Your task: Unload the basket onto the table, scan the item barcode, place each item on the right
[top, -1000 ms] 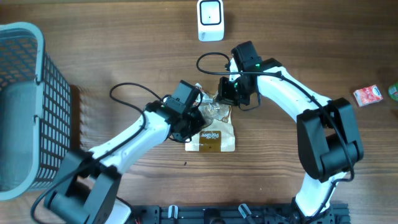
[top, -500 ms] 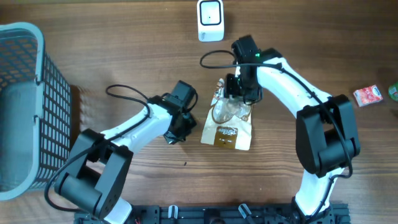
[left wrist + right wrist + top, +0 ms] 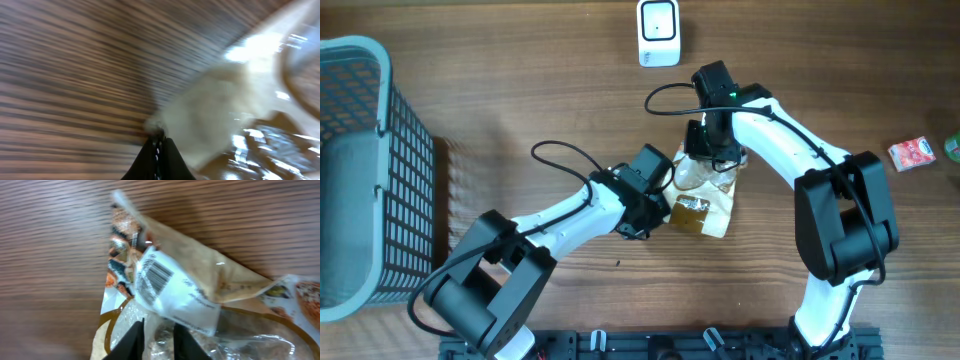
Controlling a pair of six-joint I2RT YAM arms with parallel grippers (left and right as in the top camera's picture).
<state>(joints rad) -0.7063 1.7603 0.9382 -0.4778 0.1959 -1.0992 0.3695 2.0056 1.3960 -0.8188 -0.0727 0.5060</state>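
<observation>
One wood tbl point(image 3: 520, 60) w/ basket point(image 3: 405, 170), scanner point(image 3: 659, 33), bag point(image 3: 705, 205)

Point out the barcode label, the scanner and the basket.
barcode label point(image 3: 156, 275), right wrist view, on the black bars.
scanner point(image 3: 659, 30), overhead view, on its white top face.
basket point(image 3: 415, 170), overhead view, on its mesh side wall.

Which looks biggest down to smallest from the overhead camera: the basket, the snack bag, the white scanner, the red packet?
1. blue basket, even though it is cut off at the edge
2. snack bag, partly hidden by the arms
3. white scanner
4. red packet
</observation>
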